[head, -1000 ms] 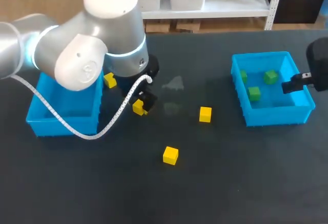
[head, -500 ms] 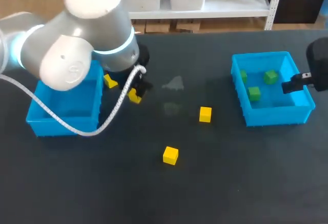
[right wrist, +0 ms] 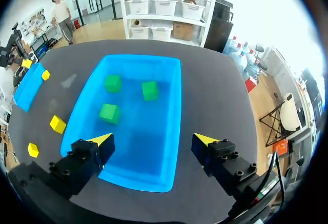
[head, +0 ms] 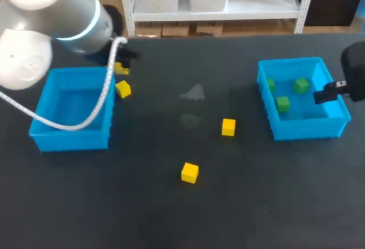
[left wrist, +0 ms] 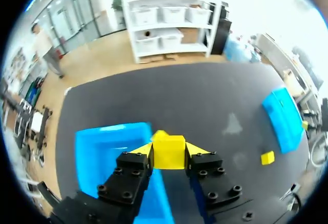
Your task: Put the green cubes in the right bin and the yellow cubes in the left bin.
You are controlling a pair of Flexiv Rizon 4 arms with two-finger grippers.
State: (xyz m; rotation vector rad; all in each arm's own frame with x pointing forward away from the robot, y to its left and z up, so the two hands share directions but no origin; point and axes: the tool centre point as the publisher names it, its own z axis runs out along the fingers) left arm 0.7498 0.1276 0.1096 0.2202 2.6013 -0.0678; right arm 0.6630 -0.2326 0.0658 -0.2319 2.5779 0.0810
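1. Green cubes (head: 282, 104), three of them, are sitting inside the right bin (head: 336, 125), and no other green one is showing anywhere on the desk (head: 171, 220). The green half of the job is looking finished.
2. Hovering above that bin, the right end effector (right wrist: 154, 142) is holding its fingers spread wide with nothing between them.
3. Pinching from two sides, the left end effector (left wrist: 168, 151) is gripping one yellow cube (left wrist: 168, 155) squarely between its yellow tips.
4. That load is hanging at the rim of the left bin (head: 68, 138), on the side facing the right bin. I am not managing to tell whether it is fully over the inside.
5. No yellow cube is showing inside the left bin, so the yellow half is looking barely begun.
6. Three loose yellow cubes are lying on the desk. One (head: 122, 89) is sitting just beside the left bin's outer wall. Two others (head: 228, 127) (head: 190, 172) are resting near the middle, well apart from both bins.
7. By my judgement, the work remaining is dropping the gripped cube into the left bin, then fetching the other three one at a time.
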